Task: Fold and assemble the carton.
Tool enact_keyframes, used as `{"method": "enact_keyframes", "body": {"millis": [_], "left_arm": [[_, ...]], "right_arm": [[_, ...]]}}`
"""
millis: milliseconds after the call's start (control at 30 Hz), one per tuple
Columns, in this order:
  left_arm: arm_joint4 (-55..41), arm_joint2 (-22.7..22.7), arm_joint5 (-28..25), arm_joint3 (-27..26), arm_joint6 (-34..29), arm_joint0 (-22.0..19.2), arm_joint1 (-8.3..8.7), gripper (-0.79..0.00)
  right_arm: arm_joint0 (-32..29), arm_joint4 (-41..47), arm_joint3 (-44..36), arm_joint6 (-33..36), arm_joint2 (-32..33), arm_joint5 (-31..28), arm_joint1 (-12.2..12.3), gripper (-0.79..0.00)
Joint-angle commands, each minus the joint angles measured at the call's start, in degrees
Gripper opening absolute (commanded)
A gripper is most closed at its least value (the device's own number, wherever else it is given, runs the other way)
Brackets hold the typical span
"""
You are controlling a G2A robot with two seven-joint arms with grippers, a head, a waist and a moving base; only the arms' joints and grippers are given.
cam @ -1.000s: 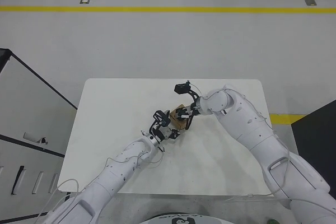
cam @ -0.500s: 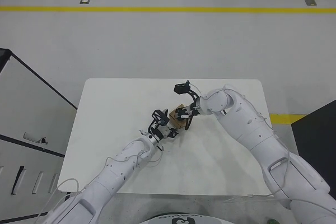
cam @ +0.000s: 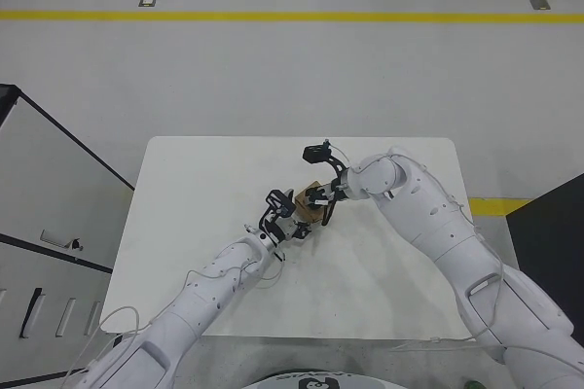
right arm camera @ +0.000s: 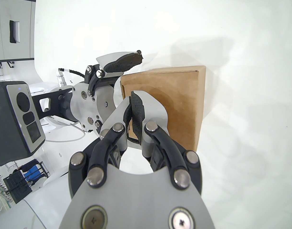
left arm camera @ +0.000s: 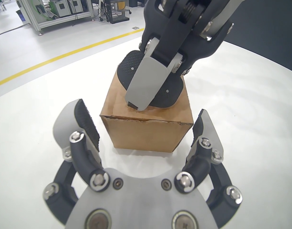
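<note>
**Carton [left arm camera: 146, 129]: closed box, top face under pressure**

Carton stands near the centre of the table [cam: 195, 194], slightly to the right, and its visible faces are folded up into a box. The right gripper [right arm camera: 134, 101] is clenched with nothing between its fingers. Its fingertips rest on the top face, most likely to hold the top flap down. The left gripper [left arm camera: 141, 115] is released, with its fingers spread just beside the two corners of the near-left side. Contact there cannot be confirmed. Its probable purpose is to brace the box against sliding. Assembly appears nearly complete.
</note>
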Motion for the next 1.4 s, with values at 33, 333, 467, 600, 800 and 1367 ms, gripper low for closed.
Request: {"method": "enact_keyframes", "body": {"millis": [33,333,467,600,800,1367], "left_arm": [[0.06,0.00,-0.10,0.30,0.04,-0.10,-0.14,0.000],[0.04,-0.02,-0.41,1.37,0.24,-0.33,-0.62,-0.326],[0.10,-0.11,-0.32,1.68,0.22,-0.38,-0.79,-0.413],[0.28,-0.28,-0.23,1.87,0.38,-0.43,-0.90,-0.456],[0.49,-0.69,-0.28,2.06,0.60,-0.49,-0.99,-0.545],[2.04,-3.12,-1.70,-2.08,-0.15,0.85,-0.17,-0.785]], "right_arm": [[0.05,0.00,0.09,-0.01,0.01,-0.04,-0.03,-0.785],[0.23,-0.34,0.37,0.07,-0.13,0.01,-0.12,-0.785],[0.31,-0.45,0.55,-0.06,-0.14,-0.16,-0.17,-0.785],[0.39,-0.44,0.75,-0.09,-0.16,-0.27,-0.22,-0.785],[0.53,-0.55,0.90,-0.31,0.00,-0.33,-0.24,-0.785],[-6.34,11.69,-7.03,3.46,18.20,-4.35,5.28,0.000]]}}
